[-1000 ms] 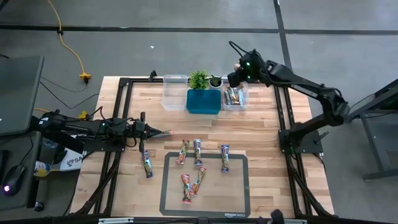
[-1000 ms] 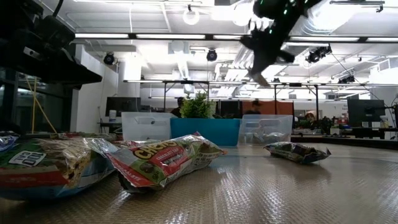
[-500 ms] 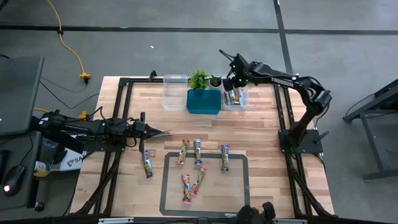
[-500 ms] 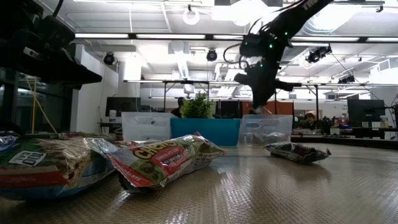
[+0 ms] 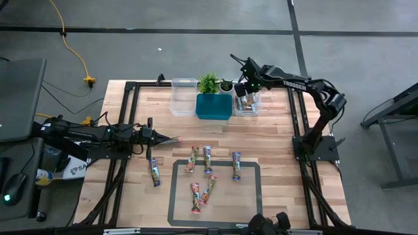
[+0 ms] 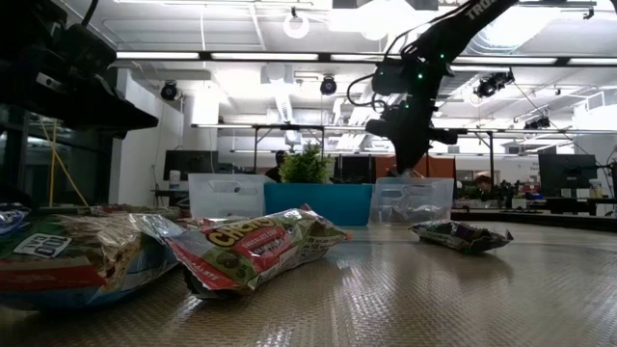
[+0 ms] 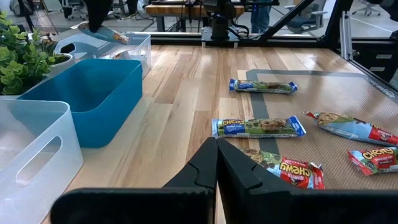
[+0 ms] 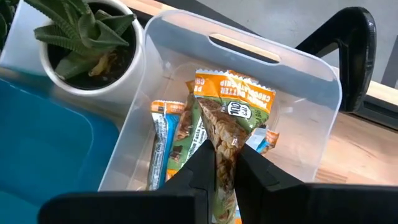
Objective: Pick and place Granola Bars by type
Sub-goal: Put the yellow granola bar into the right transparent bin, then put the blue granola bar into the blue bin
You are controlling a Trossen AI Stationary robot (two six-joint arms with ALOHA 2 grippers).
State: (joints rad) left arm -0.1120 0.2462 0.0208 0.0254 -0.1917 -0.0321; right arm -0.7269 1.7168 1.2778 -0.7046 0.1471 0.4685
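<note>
My right gripper [image 8: 222, 163] hangs over the clear bin [image 5: 255, 104] at the table's far right, shut on an orange-and-green granola bar [image 8: 229, 118]. A few bars [image 8: 166, 146] lie in that bin. Several more granola bars [image 5: 208, 159] lie flat on the dark mat [image 5: 251, 196] and two [image 5: 154, 172] on the wood left of it. My left gripper [image 5: 176, 139] rests shut and empty, low over the table's left side; its wrist view shows it [image 7: 216, 148] pointing at the mat's bars. My right gripper pinches the orange-and-green bar between its two fingers, on the wrapper's flat faces [image 8: 219, 148] past the bar's middle. The fingers slant steeply down from above and lie along the bar. The bar's free end [image 8: 235, 90] points down into the bin.
Along the far edge stand an empty clear bin [image 5: 183, 96], a blue bin [image 5: 214, 106], a leafy plant [image 5: 209, 83] and a small potted plant [image 5: 226, 85] beside the right bin. A black frame runs around the table. Bare wood lies between bins and mat.
My right gripper has come down over the right clear bin and tipped more steeply downward, carrying the bar with it; most of the move came early, and it has nearly stopped.
</note>
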